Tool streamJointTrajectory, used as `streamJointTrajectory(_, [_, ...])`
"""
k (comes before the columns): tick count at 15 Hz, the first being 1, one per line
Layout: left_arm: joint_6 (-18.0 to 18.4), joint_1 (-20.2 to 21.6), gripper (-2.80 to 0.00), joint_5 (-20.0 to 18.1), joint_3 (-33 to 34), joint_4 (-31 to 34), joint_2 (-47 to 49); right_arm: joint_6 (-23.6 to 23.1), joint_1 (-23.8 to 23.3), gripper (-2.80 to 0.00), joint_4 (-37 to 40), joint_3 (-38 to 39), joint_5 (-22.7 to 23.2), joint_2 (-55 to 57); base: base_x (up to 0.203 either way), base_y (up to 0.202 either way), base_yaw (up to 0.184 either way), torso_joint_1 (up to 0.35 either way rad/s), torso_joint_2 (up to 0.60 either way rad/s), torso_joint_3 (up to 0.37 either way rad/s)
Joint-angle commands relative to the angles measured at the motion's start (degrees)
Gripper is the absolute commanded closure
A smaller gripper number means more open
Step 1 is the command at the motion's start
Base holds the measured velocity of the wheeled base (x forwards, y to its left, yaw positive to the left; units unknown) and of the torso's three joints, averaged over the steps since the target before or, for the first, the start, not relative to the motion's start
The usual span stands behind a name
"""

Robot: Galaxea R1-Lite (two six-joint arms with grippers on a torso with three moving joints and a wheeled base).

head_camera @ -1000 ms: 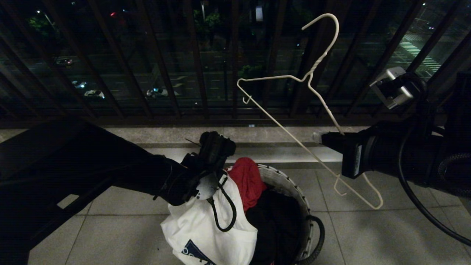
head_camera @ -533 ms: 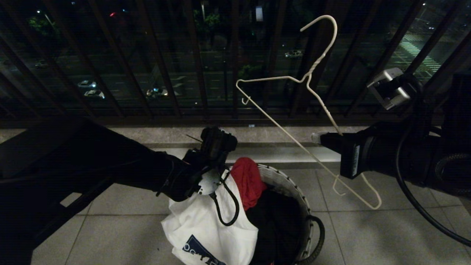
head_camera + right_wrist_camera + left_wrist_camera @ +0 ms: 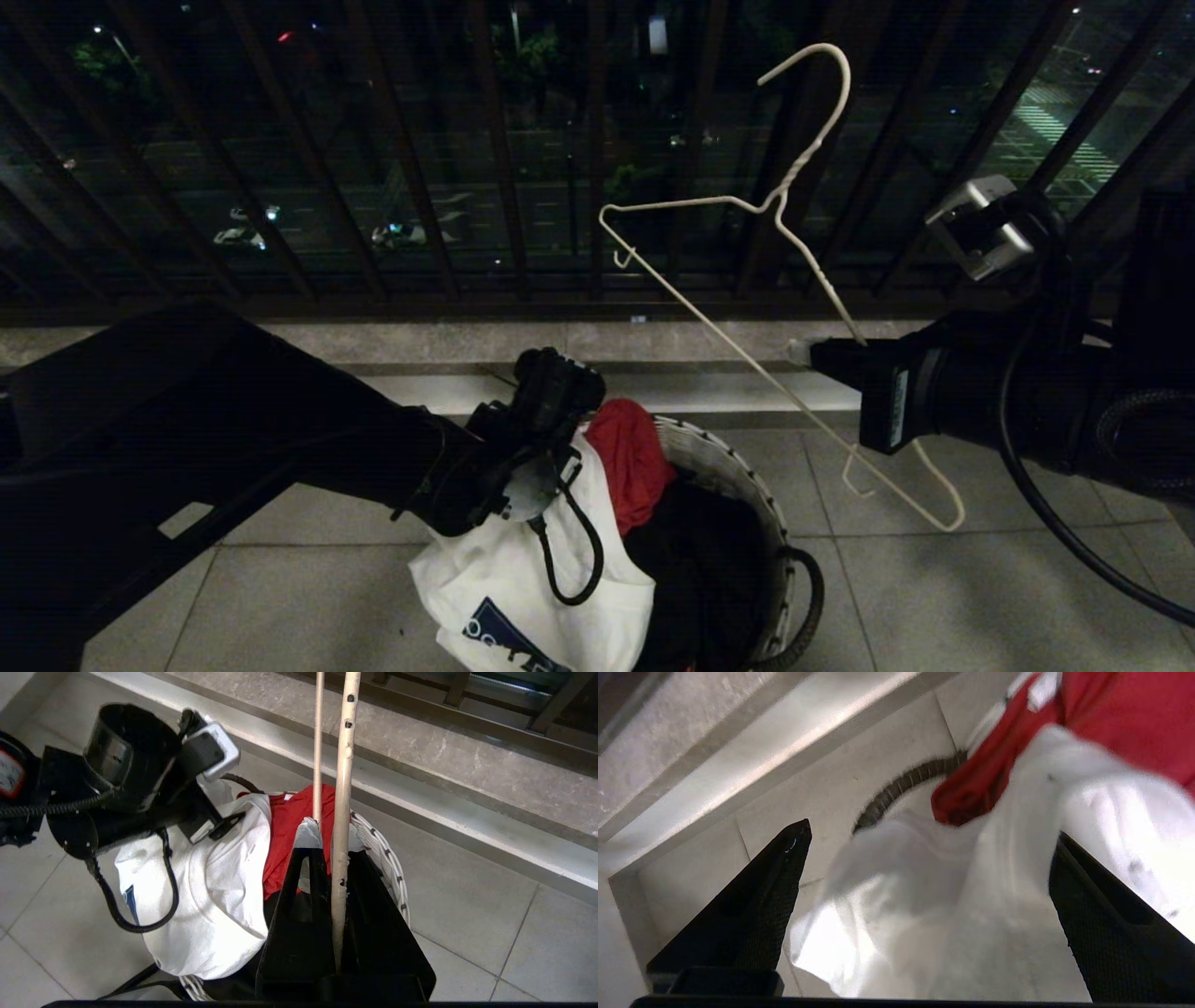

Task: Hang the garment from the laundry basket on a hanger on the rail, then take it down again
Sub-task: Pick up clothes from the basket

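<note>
Right hand (image 3: 327, 840) pinches thin wire hanger (image 3: 794, 243); left hand (image 3: 924, 858) spread over soft white garment (image 3: 523, 569)

One hanger (image 3: 782, 280) is seen. One basket (image 3: 738, 467) is counted, and three cloths are held in it: one white shirt (image 3: 523, 579), one red cloth (image 3: 630, 453) and one black garment (image 3: 695, 560). Two grippers are counted, a left (image 3: 551, 373) and a right (image 3: 822, 355).

Red cloth (image 3: 630, 457) and black garment (image 3: 695, 569) bundled together; dark barred balcony railing (image 3: 401, 159) behind; pale tiled floor (image 3: 934, 597) below.
</note>
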Motion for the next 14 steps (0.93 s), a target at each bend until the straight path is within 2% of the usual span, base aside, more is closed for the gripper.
streamJointTrajectory(1, [0.03, -0.06, -2.80, 0.23, 0.77, -0.12, 0.27, -0.02, 0.02, 0.00, -0.13, -0.01, 0.00, -0.04, 0.000, 0.000, 0.000, 0.000, 0.00, 0.000])
streamJointTrajectory(9, [-3.54, -0.94, -2.80, 0.52, 1.86, -0.29, 2.90, -0.02, 0.02, 0.00, -0.13, -0.01, 0.00, -0.04, 0.000, 0.000, 0.000, 0.000, 0.00, 0.000])
streamJointTrajectory(11, [-2.93, -0.58, -2.80, 0.64, 0.85, -0.27, 3.22, -0.02, 0.02, 0.00, -0.13, -0.01, 0.00, 0.05, 0.000, 0.000, 0.000, 0.000, 0.00, 0.000])
streamJointTrajectory(14, [0.63, 1.77, -2.80, 0.93, -0.15, -0.12, 1.65, -0.02, 0.02, 0.00, -0.13, -0.01, 0.00, 0.05, 0.000, 0.000, 0.000, 0.000, 0.00, 0.000])
